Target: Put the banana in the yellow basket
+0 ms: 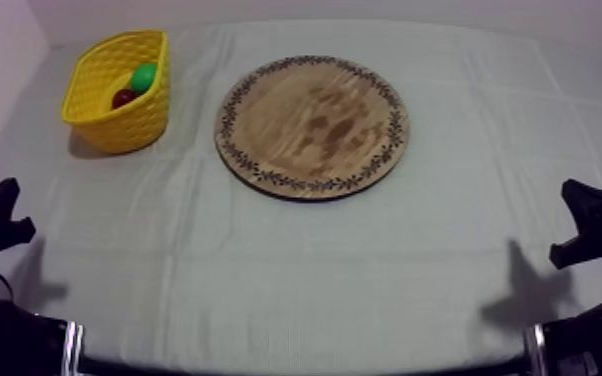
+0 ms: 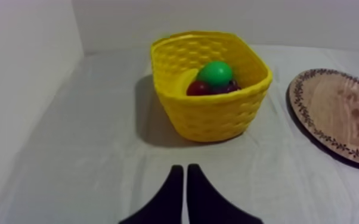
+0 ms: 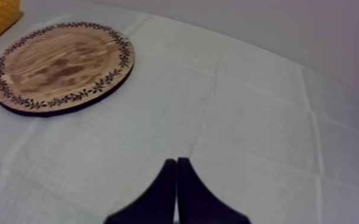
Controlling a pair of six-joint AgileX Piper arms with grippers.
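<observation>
The round wooden board [image 1: 312,125] lies bare in the middle of the table, with no fruit on it. The yellow basket [image 1: 125,128] stands at the far left. Inside the basket [image 2: 212,116] a curved yellow piece, apparently the banana [image 2: 185,80], leans on the wall beside a green pear [image 2: 215,72], a small red fruit [image 2: 198,89] and something dark purple [image 2: 230,87]. My left gripper [image 2: 185,169] is shut on nothing, a short way in front of the basket. My right gripper [image 3: 176,161] is shut too, over bare cloth well short of the board [image 3: 62,65].
Both arms are held above the table at the near corners, the left gripper [image 1: 5,215] and the right gripper [image 1: 580,220] far apart. A wall rises just left of the basket. Creased cloth covers the table around the board [image 2: 337,113].
</observation>
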